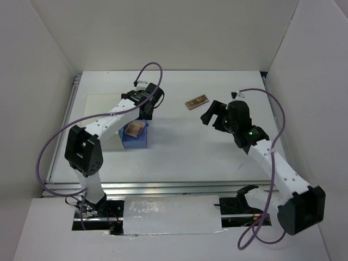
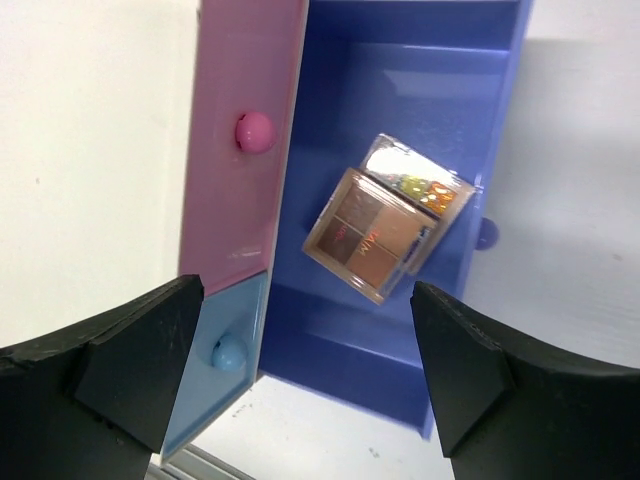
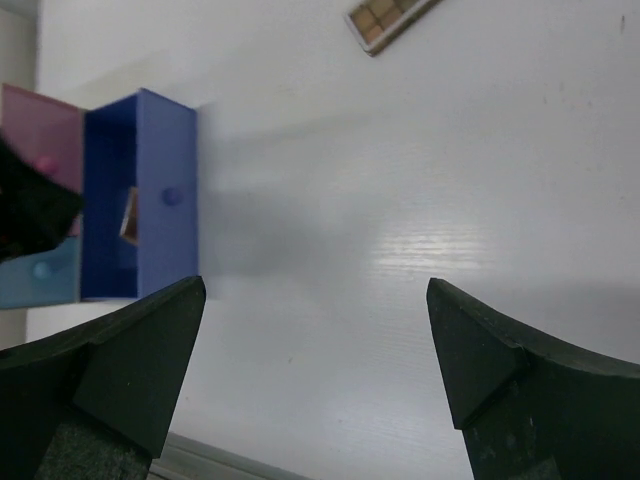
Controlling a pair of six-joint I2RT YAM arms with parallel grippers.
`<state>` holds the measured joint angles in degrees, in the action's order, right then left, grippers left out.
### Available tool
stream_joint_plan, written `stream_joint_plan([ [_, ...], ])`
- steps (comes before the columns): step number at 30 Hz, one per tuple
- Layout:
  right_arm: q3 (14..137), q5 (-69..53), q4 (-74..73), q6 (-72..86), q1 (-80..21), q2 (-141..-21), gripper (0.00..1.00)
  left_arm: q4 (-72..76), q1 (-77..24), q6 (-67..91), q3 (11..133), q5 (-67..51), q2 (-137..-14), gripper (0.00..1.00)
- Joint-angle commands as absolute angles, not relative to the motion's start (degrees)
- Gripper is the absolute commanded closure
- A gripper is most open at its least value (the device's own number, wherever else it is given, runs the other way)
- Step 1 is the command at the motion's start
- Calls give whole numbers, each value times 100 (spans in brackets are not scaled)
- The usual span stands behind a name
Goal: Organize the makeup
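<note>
A brown eyeshadow palette [image 2: 370, 240] lies tilted in the pulled-out dark blue drawer [image 2: 500, 120], on top of a clear-lidded multicoloured palette [image 2: 420, 185]. My left gripper [image 2: 307, 300] hangs open just above them, holding nothing. From overhead the brown palette [image 1: 134, 129] shows in the drawer [image 1: 136, 144] under the left gripper [image 1: 140, 115]. Another brown palette [image 1: 197, 101] lies alone on the table, seen at the top edge of the right wrist view as a palette [image 3: 390, 18]. My right gripper [image 1: 209, 114] [image 3: 315, 300] is open and empty over bare table, right of the drawer [image 3: 140, 200].
A shut pink drawer [image 2: 240, 130] with a round knob and a shut light blue drawer [image 2: 215, 380] sit beside the open one. White walls enclose the table on three sides. Purple cables loop from both arms.
</note>
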<state>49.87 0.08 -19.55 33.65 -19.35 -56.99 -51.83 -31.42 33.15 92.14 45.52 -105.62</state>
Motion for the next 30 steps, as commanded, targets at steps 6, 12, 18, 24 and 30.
stream_joint_plan([
  [6,7660,1194,-2618,3988,-1907,-9396,0,-4869,-3331,3261,8729,3411,-9037,1],
  [12,11280,2038,-4831,5105,-1907,-12618,0,-5027,-3699,3129,8307,3305,-8211,1],
  [18,12483,1978,-4923,5598,-1846,-13720,0,-4931,-3902,2866,7823,3244,-7551,1],
  [24,12889,1468,-4727,5538,-1705,-14070,0,-4738,-3955,2804,7401,3094,-7242,1],
  [30,13888,1301,-5442,5142,-1688,-14802,0,-4474,-3964,2733,7304,2690,-6882,1],
])
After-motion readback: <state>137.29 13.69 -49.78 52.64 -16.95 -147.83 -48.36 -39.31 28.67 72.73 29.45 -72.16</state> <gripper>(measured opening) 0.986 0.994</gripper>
